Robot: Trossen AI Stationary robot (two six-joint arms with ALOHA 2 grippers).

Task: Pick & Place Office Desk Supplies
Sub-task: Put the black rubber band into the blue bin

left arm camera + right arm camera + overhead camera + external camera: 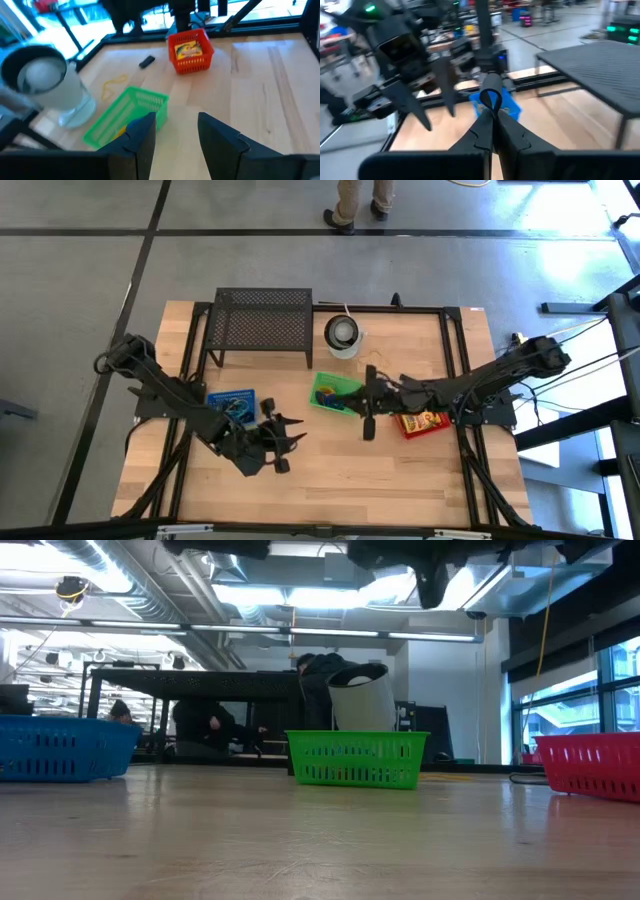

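Three small baskets stand on the wooden table: a blue one (232, 404) holding small items, a green one (335, 392) (127, 112), and a red one (423, 423) (191, 50) with a yellow crayon-type box (187, 48) lying in it. A small black item (368, 427) (146, 61) lies on the table between the green and red baskets. A yellow loop (114, 85) lies on the wood near it. My left gripper (290, 432) (175, 120) is open and empty, in front of the blue basket. My right gripper (364, 392) (492, 112) is shut on a small dark piece by the green basket's right edge. My right gripper pinches a small dark, loop-like piece (491, 92) between its two fingertips. The piece sticks out beyond the tips. It is lifted clear of the table. What it is cannot be told.
A black mesh rack (262, 320) stands at the far left. A round white cup-like container (343, 335) (45, 82) stands beside it at the far middle. A person's legs (362, 202) show on the floor beyond the far edge. Bare wood lies along the near edge.
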